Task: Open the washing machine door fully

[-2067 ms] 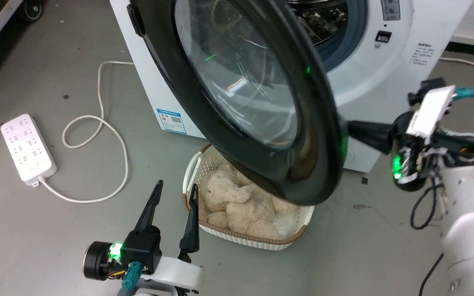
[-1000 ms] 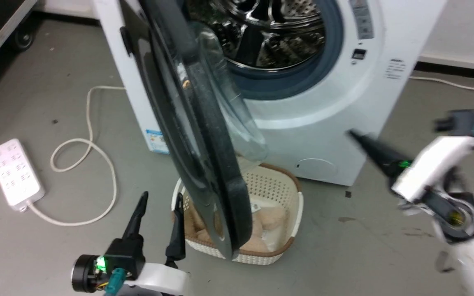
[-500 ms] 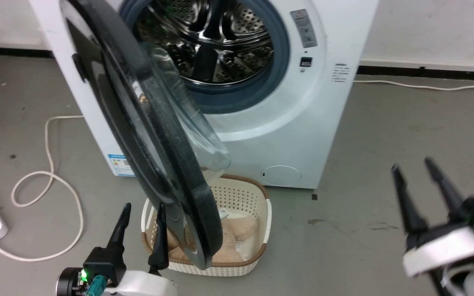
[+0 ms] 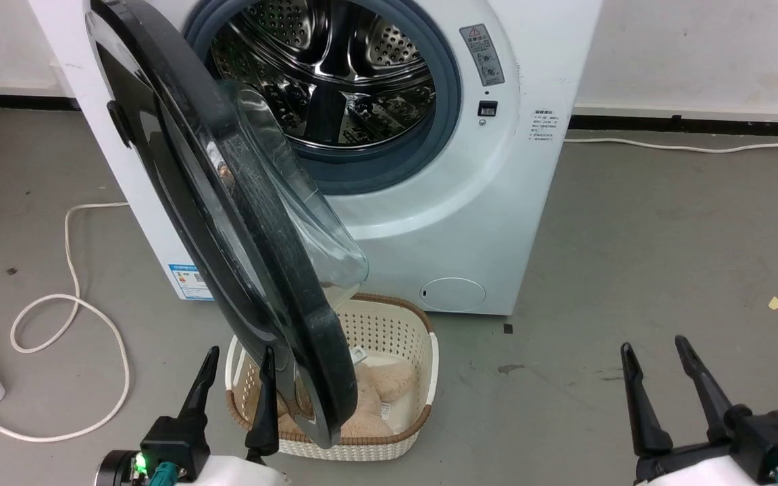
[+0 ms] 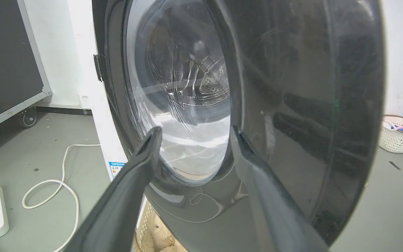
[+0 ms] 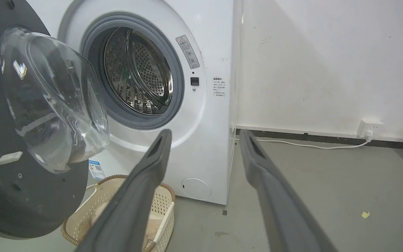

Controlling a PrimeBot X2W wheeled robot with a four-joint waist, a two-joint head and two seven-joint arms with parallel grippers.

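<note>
Grey floor [image 4: 632,236] fronts the washing machine [image 4: 429,223], whose door [image 4: 227,223] stands swung out over a basket [image 4: 423,364]. Left wrist: left gripper [image 5: 195,131], spread and empty, close to the door's outer face. Right wrist: right gripper [image 6: 205,132], also spread, aimed at the machine's front.

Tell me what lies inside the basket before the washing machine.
In the basket lies something beige and plush. The washing machine door covers part of the basket in the head view, so whatever else it holds cannot be seen.
</note>
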